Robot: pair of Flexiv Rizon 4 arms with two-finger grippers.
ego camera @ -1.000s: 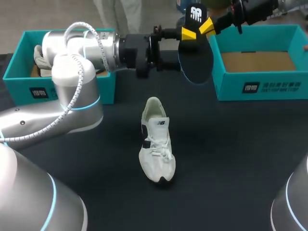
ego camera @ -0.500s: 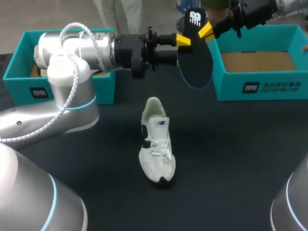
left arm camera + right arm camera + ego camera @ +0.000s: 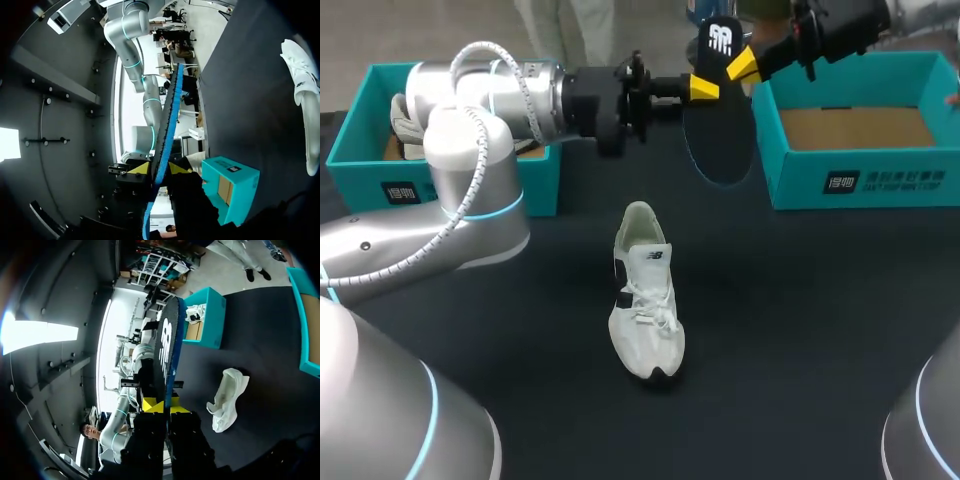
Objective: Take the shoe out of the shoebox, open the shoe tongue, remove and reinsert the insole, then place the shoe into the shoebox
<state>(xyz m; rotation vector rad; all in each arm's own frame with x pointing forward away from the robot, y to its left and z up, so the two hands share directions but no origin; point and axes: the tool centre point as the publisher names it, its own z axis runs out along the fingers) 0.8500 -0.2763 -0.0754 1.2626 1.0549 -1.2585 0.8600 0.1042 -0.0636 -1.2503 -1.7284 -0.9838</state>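
Insole (image 3: 719,125) nudged leftward | right gripper (image 3: 738,64) grasping it | left gripper (image 3: 704,88) grip unclear | shoe (image 3: 645,295) on black table (image 3: 800,330)

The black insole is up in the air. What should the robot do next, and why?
Probably the right gripper should let go: both it and the left gripper pinch the insole in midair, and the shoe lies on the table below, waiting for it.

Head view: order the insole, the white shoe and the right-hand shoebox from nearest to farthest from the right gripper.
1. insole, held in the right gripper itself.
2. right-hand shoebox, just beside it at the far right.
3. white shoe, down at the table's middle.
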